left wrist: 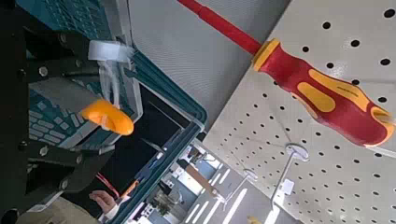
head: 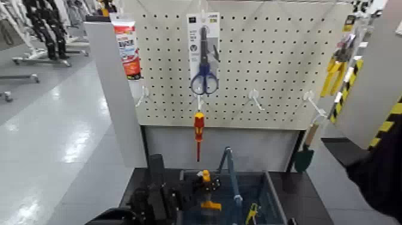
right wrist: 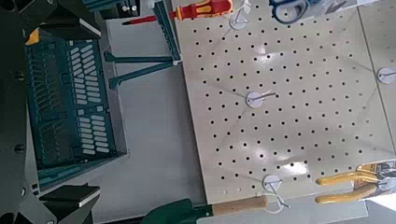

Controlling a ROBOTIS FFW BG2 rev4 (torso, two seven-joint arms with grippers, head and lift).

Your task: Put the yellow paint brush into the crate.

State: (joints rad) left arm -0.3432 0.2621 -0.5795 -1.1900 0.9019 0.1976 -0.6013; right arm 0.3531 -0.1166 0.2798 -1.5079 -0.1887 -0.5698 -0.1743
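My left pincer (head: 206, 187) is letting go of the yellow paint brush (head: 209, 190), upright at the near-left edge of the crate (head: 272, 194), its orange handle end down inside the basket. In my left wrist view the fingers (left wrist: 65, 98) are opening away from the brush's orange handle (left wrist: 107, 116) and the bristles are hard to make out. My right pincer (right wrist: 56, 198) hangs well apart, facing the pegboard (head: 269, 60); only its edges show, but it is wide open.
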